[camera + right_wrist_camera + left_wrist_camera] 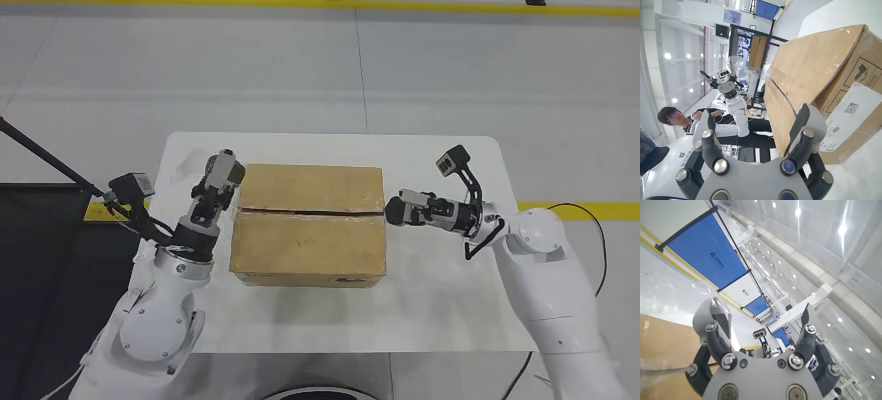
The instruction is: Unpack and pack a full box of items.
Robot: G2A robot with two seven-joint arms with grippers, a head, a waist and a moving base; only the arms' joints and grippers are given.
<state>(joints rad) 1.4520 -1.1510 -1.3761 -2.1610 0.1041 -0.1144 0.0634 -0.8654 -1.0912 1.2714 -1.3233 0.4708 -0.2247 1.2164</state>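
Box [308, 225] shut, long axis across table [440, 300], top seam [310, 211] running lengthwise

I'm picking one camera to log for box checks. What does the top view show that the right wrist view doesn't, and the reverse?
Top view alone: the outline of the table with the box on it and an arm at each short end. Right wrist view alone: the white label and printed symbols on the box's end face, with the right jaws open beside it. Both: the closed top flaps, their seam and the left arm.
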